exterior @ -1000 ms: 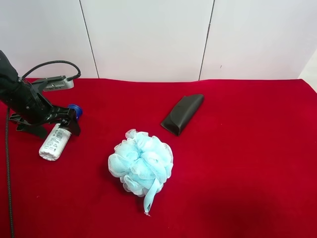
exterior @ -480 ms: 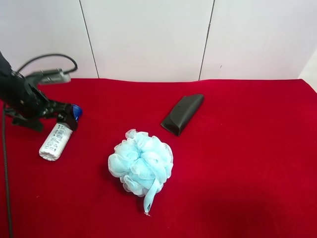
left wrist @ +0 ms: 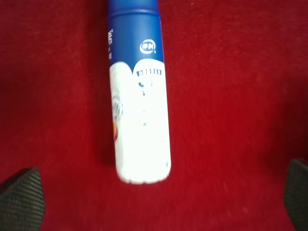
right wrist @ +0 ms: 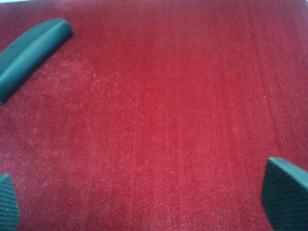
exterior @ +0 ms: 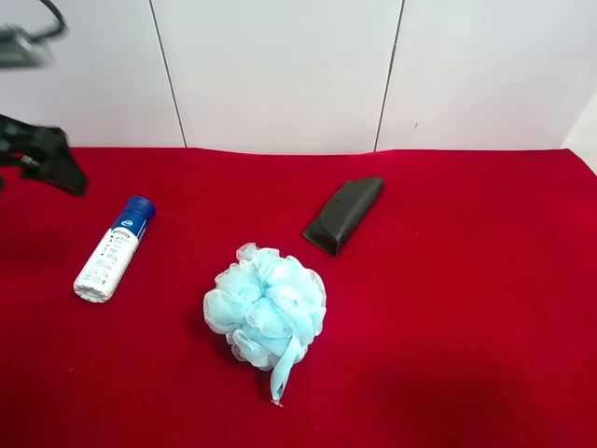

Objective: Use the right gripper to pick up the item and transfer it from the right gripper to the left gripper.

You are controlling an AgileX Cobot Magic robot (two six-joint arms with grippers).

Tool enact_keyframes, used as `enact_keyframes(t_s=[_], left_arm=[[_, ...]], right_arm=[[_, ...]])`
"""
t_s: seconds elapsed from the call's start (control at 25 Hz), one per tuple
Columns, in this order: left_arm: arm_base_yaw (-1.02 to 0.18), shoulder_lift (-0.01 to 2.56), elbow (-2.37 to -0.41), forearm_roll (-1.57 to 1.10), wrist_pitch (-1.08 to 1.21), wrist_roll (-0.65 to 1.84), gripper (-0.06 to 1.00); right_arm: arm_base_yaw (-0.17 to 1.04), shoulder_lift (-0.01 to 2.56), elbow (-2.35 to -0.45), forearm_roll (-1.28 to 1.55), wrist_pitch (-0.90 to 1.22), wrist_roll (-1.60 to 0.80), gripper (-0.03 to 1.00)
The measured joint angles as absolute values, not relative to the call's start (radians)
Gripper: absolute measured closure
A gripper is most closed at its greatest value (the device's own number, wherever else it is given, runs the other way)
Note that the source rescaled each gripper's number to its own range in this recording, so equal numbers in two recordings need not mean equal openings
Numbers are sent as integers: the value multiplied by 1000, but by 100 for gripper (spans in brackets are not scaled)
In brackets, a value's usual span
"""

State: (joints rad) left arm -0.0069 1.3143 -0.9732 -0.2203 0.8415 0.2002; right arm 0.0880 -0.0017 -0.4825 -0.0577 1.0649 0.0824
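The item, a white spray can [exterior: 114,248] with a blue upper label and dark blue cap, lies on its side on the red cloth at the left of the exterior high view. It shows in the upper middle of the left wrist view [left wrist: 138,96]. My left gripper [left wrist: 159,204] is open and empty above the can's base end, its fingertips [left wrist: 21,197] spread wide. In the exterior high view it is a blurred black shape [exterior: 51,159] at the far left edge, raised clear of the can. My right gripper [right wrist: 147,199] is open and empty over bare red cloth. It is out of the exterior high view.
A light-blue mesh bath puff [exterior: 267,310] lies mid-table. A black wedge-shaped case [exterior: 343,215] lies behind it and also shows in the right wrist view [right wrist: 31,48]. White wall panels [exterior: 280,65] stand behind the red cloth [exterior: 466,308].
My left gripper, which was down around the can near its cap, has opened, lifted and pulled back to the view's far left. The can stays lying on the cloth.
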Motion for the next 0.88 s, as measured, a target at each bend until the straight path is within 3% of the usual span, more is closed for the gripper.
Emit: enact_keyframes(t_s=[0.44, 0.88], left_arm=[[-7, 814, -973, -143, 1190, 154, -5], [-7, 388, -767, -71, 1210, 150, -5]], right_arm=[[88, -2, -483, -58, 1065, 82, -3], [88, -2, -483, -58, 1065, 82, -3]])
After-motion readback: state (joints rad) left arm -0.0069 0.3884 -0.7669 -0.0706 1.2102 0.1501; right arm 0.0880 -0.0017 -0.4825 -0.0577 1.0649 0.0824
